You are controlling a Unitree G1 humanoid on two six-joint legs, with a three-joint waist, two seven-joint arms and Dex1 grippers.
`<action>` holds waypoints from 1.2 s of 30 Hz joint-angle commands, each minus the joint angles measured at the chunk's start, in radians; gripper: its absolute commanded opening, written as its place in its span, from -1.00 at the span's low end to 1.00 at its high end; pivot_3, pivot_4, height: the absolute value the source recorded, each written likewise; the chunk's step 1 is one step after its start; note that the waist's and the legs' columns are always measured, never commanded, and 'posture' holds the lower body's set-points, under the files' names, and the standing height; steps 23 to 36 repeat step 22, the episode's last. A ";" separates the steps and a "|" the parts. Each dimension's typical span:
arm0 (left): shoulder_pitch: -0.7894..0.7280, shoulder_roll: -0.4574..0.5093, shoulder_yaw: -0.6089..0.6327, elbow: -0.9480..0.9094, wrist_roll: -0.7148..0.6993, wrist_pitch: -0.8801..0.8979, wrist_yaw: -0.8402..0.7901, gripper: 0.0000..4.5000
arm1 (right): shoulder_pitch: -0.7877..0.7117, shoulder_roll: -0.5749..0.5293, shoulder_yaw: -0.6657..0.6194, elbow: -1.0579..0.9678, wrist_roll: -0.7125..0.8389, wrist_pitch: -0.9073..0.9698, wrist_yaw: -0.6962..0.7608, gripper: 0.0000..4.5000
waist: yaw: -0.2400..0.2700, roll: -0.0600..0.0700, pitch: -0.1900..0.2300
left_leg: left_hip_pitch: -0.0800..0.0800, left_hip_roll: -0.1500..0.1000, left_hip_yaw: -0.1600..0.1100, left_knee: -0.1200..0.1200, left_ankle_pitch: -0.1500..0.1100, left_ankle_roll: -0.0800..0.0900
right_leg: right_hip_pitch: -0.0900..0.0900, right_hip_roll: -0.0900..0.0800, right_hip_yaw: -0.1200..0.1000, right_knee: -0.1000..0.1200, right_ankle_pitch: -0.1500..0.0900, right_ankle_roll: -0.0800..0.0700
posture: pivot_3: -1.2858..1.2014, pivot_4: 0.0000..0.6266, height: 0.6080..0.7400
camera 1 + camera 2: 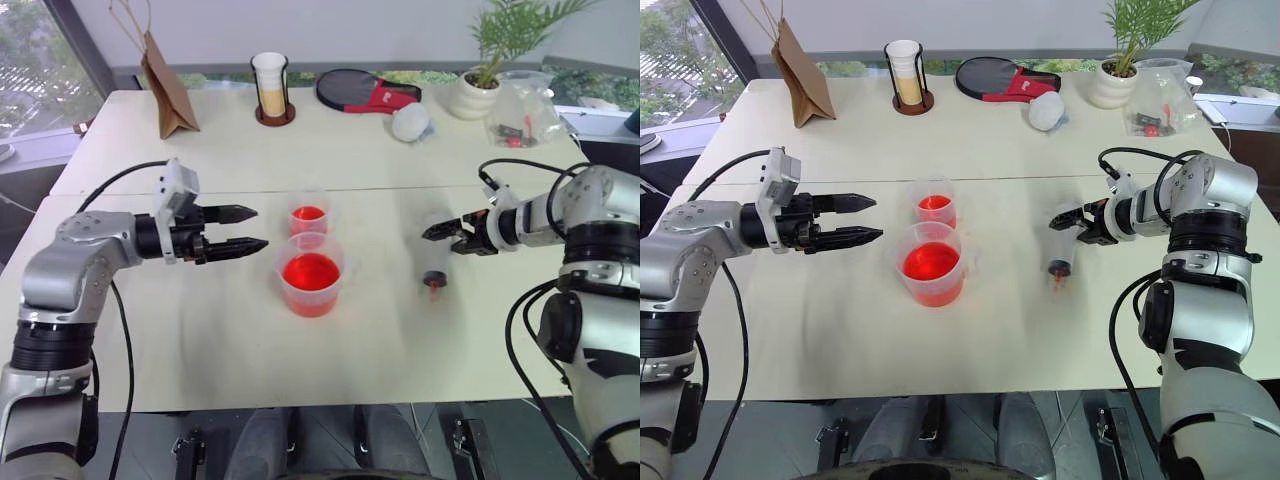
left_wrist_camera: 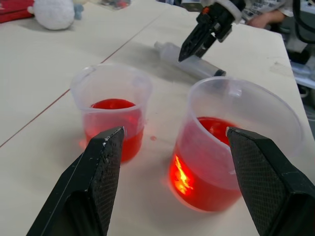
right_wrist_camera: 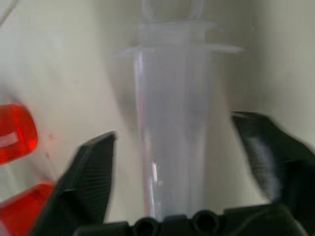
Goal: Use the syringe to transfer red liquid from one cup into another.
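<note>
Nearest the table's front edge (image 1: 200, 380) stands the wide spouted measuring cup (image 1: 311, 275), partly filled with red liquid (image 1: 311, 271). Just behind it, the smaller clear cup (image 1: 308, 215) also holds red liquid. Left of both, the left gripper (image 1: 232, 229) hovers level with its fingers spread, grasping nothing. Right of the cups, the syringe (image 1: 434, 265) lies flat on the table, nozzle toward the front edge. The right gripper (image 1: 440, 232) sits over the barrel, fingers parted on either side and not clamping it. Judged step: syringe pickup or set-down; a further transfer calls for closing on the barrel and lifting.
</note>
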 commanded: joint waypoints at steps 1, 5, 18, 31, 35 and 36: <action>-0.025 -0.005 0.017 0.019 -0.001 -0.021 0.020 0.52 | 0.017 -0.002 -0.042 -0.068 0.003 0.006 -0.015 0.97 | 0.000 0.000 0.000 | 0.000 0.000 0.000 0.000 0.000 0.000 | 0.000 0.000 0.000 0.000 0.000 0.000 | 0.03 -0.52 1.00; -0.022 -0.002 0.036 0.056 -0.002 -0.032 0.035 0.52 | 0.059 -0.039 -0.074 -0.176 0.082 0.006 0.035 0.97 | -0.001 0.000 0.000 | 0.000 0.000 0.000 0.000 0.000 0.000 | 0.000 0.001 0.000 0.000 0.000 0.000 | 0.03 -0.52 1.00; 0.211 -0.033 0.105 0.128 0.036 -0.086 0.145 0.52 | 0.898 -0.065 -0.311 -0.848 0.122 -0.849 0.448 0.97 | 0.002 -0.003 -0.002 | 0.006 0.002 -0.002 0.002 -0.003 0.005 | 0.010 0.002 0.001 -0.003 0.000 0.001 | 0.03 -0.52 1.00; 0.264 -0.055 0.127 0.096 0.016 -0.081 0.179 0.52 | 1.024 0.008 -0.275 -0.820 0.050 -1.030 0.423 0.97 | 0.002 -0.003 -0.001 | 0.016 0.002 -0.002 0.002 -0.003 0.004 | 0.019 -0.002 0.001 -0.004 0.000 0.000 | 0.03 -0.52 1.00; 0.264 -0.055 0.127 0.096 0.016 -0.081 0.179 0.52 | 1.024 0.008 -0.275 -0.820 0.050 -1.030 0.423 0.97 | 0.002 -0.003 -0.001 | 0.016 0.002 -0.002 0.002 -0.003 0.004 | 0.019 -0.002 0.001 -0.004 0.000 0.000 | 0.03 -0.52 1.00; 0.264 -0.055 0.127 0.096 0.016 -0.081 0.179 0.52 | 1.024 0.008 -0.275 -0.820 0.050 -1.030 0.423 0.97 | 0.002 -0.003 -0.001 | 0.016 0.002 -0.002 0.002 -0.003 0.004 | 0.019 -0.002 0.001 -0.004 0.000 0.000 | 0.03 -0.52 1.00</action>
